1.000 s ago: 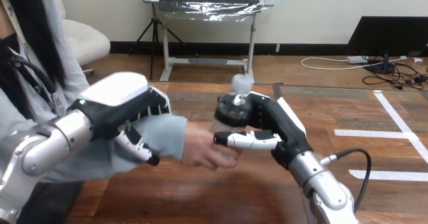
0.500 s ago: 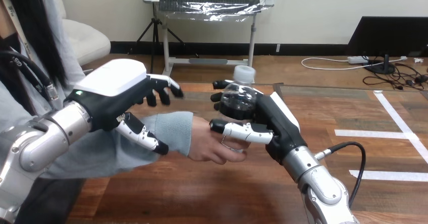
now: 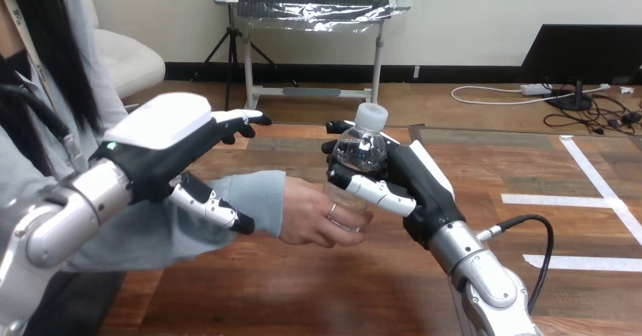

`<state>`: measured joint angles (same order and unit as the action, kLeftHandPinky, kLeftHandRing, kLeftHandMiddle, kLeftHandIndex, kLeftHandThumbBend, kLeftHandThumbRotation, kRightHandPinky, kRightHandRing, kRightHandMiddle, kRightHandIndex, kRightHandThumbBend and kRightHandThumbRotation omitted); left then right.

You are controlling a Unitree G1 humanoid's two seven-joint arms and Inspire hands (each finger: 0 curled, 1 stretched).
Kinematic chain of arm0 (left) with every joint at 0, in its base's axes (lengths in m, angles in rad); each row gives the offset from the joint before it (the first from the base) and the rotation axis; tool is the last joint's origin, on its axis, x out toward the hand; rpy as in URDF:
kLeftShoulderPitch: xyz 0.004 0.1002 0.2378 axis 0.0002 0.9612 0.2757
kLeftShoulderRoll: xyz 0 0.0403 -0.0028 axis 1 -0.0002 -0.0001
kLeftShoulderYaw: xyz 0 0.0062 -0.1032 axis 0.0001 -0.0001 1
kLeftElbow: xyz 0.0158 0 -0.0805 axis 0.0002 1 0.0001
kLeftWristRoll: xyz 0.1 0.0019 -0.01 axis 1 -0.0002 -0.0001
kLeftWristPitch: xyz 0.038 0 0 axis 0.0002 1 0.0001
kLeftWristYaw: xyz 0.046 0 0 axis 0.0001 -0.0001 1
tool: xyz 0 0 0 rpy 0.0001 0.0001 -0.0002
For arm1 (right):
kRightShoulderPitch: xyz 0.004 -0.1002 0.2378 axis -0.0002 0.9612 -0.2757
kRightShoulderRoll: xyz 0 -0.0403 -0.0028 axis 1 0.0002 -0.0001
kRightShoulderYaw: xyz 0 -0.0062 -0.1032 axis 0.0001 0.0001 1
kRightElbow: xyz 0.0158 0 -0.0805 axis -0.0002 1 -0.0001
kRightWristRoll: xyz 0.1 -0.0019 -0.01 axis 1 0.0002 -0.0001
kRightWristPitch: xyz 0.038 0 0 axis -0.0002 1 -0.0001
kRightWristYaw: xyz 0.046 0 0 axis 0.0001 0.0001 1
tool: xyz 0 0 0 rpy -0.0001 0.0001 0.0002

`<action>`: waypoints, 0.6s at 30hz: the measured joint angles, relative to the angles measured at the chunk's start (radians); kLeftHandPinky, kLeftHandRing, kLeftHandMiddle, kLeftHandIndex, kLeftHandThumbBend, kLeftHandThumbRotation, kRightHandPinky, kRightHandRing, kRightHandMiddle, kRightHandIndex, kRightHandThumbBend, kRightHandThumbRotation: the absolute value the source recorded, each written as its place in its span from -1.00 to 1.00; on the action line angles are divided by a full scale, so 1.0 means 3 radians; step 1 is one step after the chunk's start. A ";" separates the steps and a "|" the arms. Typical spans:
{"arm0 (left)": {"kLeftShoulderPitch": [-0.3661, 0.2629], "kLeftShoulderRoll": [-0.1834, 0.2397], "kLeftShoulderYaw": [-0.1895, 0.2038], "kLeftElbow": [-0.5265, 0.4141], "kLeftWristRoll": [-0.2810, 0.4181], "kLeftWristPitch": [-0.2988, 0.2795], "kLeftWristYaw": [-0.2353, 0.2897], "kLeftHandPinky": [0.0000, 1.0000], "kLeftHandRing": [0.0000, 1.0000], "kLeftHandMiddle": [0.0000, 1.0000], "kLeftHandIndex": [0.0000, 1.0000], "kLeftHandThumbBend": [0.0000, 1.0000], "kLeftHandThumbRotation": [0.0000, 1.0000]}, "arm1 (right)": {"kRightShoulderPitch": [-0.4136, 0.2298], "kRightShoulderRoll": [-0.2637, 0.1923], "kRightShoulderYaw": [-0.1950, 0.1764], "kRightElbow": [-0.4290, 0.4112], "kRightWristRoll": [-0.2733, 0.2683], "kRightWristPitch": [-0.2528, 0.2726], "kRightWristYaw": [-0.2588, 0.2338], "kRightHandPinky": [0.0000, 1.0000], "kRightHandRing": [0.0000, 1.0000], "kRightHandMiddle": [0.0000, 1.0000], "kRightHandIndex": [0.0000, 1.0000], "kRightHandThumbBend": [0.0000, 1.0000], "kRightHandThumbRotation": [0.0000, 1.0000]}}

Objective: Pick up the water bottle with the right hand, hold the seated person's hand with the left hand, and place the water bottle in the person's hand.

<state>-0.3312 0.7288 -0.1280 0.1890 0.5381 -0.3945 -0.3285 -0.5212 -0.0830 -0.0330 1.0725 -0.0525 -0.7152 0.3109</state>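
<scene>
Black-and-white fingers of the right hand [image 3: 412, 183] are loosely round the water bottle [image 3: 362, 148], thumb laid across its front, fingertips peeking out on the far side. That hold is loosening, the bottle upright, white cap [image 3: 372, 115] on top, lifted clear of the wooden table [image 3: 303, 294]. And right below that grip, the person's hand [image 3: 312, 215] is on the bottle too, fingers closed about its lower part, either touching the robot's thumb or just under it, hard to call. So both hands are on the bottle, out over the middle of the table. Over to the left hand [image 3: 163, 138]: it is spread wide, fingers straight and pointing out above the person's grey sleeve [image 3: 256, 194], its thumb reaching down in front of the forearm. Nothing is curled round the arm; whether the palm touches the sleeve, I cannot tell.
</scene>
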 measured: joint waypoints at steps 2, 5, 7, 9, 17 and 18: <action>0.0033 0.0000 0.0006 -0.0010 -0.0001 0.0010 0.0016 0.66 0.74 0.80 0.86 1.00 -0.24 | 0.0000 -0.0005 -0.0005 0.0002 0.0008 0.0000 0.0010 0.52 0.52 0.52 0.65 0.98 0.20; 0.0086 -0.0001 0.0019 -0.0028 -0.0011 0.0032 0.0029 0.71 0.78 0.83 0.89 1.00 -0.26 | 0.0000 -0.0010 -0.0012 0.0003 0.0023 0.0000 0.0024 0.52 0.52 0.52 0.65 0.99 0.23; 0.0123 0.0000 0.0030 -0.0031 -0.0029 0.0033 0.0036 0.72 0.80 0.84 0.91 1.00 -0.25 | 0.0000 -0.0011 -0.0014 0.0003 0.0035 0.0000 0.0028 0.52 0.52 0.52 0.65 1.00 0.25; 0.0160 0.0000 0.0037 -0.0033 -0.0044 0.0033 0.0051 0.73 0.81 0.86 0.92 1.00 -0.23 | 0.0000 -0.0011 -0.0017 0.0003 0.0045 0.0000 0.0031 0.52 0.52 0.52 0.65 1.00 0.26; 0.0292 0.0000 0.0044 -0.0033 -0.0059 0.0021 0.0134 0.77 0.87 0.91 0.96 1.00 -0.13 | 0.0000 -0.0020 -0.0024 0.0002 0.0053 0.0000 0.0055 0.52 0.52 0.52 0.65 1.00 0.29; 0.0305 0.0000 0.0044 -0.0033 -0.0059 0.0020 0.0140 0.77 0.87 0.91 0.96 1.00 -0.11 | 0.0000 -0.0020 -0.0024 0.0002 0.0053 0.0000 0.0061 0.52 0.52 0.52 0.65 1.00 0.29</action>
<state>-0.2397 0.7287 -0.1149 0.1792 0.5203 -0.3884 -0.2864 -0.5212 -0.0889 -0.0402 1.0733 -0.0367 -0.7151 0.3291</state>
